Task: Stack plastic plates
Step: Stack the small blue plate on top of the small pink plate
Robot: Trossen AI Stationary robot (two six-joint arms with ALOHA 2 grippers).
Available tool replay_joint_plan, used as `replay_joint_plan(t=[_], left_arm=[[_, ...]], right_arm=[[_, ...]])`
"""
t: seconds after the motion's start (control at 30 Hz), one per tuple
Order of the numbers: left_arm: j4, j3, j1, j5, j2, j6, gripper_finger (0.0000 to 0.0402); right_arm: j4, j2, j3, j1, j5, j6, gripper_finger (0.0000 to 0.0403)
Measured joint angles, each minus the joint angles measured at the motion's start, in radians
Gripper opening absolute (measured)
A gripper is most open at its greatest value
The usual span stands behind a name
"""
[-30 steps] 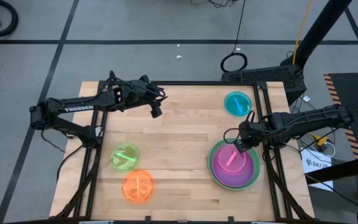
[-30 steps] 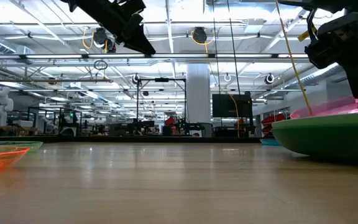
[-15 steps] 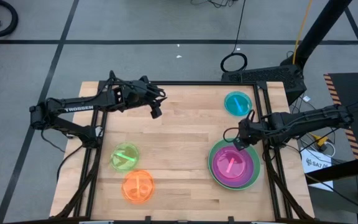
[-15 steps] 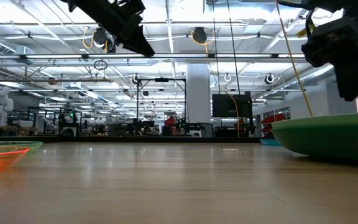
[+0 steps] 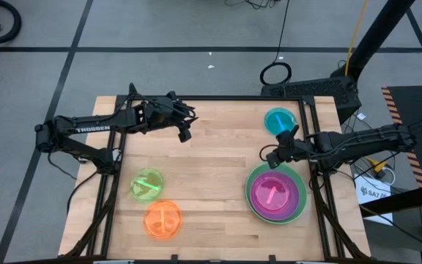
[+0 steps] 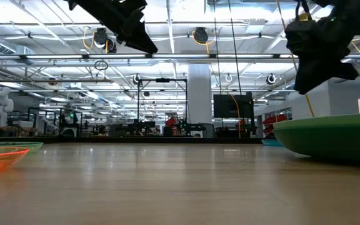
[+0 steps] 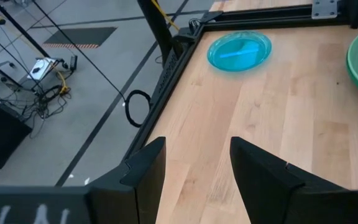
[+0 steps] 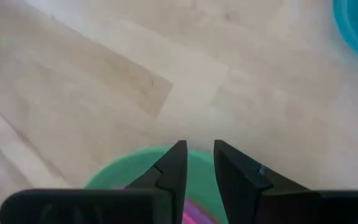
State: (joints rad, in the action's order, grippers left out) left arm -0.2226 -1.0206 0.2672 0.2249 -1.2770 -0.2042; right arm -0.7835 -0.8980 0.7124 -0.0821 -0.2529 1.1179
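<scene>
A stack of plates sits near the table's right near corner. A large green plate (image 5: 299, 211) is at the bottom, a purple plate (image 5: 255, 199) lies in it, and a small translucent pink plate (image 5: 273, 196) lies flat on top. A small blue plate (image 5: 279, 121) lies flat near the far right corner. A lime plate (image 5: 147, 185) and an orange plate (image 5: 162, 218) lie at the near left. My right gripper (image 5: 273, 155) hovers open, just beyond the stack's far rim (image 8: 114, 174), touching nothing. My left gripper (image 5: 184, 134) is open and hangs high over the far left of the table.
A black metal frame (image 5: 310, 147) runs along the table's sides, close to the stack and my right arm. Bare wood lies across the table's middle (image 5: 218, 176), between the two plates at the left and the stack. In the low view the green plate (image 6: 330, 134) fills the right side.
My right gripper has let go of the pink plate, which was tilted at its fingers and now lies flat on the purple one. The gripper has risen and moved toward the table's far edge and a little left, clear of the stack. The left arm has kept still.
</scene>
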Motion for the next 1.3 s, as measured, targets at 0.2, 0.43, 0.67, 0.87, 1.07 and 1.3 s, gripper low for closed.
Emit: replay_joint_plan(t=[0.2,0.43,0.67,0.87,1.07,1.3], left_arm=[[0.051,0.0,0.0,0.0,0.0,-0.001,0.0186],[0.077,0.0,0.001,0.0,0.0,-0.029,0.0186],[0.105,0.0,0.001,0.0,0.0,-0.06,0.0186],[0.115,0.0,0.002,0.001,0.0,-0.088,0.0186],[0.115,0.0,0.002,0.001,0.0,-0.092,0.0186],[0.115,0.0,0.003,0.001,0.0,-0.092,0.0186]], right_arm=[[0.216,-0.11,0.0,0.061,-0.009,-0.134,0.0073],[0.474,-0.254,0.001,0.159,0.054,-0.302,0.0073],[0.512,-0.351,0.038,0.28,0.126,-0.409,0.0073],[0.414,-0.421,0.155,0.371,0.125,-0.504,0.0073],[0.233,-0.512,0.289,0.469,0.12,-0.55,0.0073],[0.046,-0.628,0.392,0.57,0.035,-0.585,0.0073]])
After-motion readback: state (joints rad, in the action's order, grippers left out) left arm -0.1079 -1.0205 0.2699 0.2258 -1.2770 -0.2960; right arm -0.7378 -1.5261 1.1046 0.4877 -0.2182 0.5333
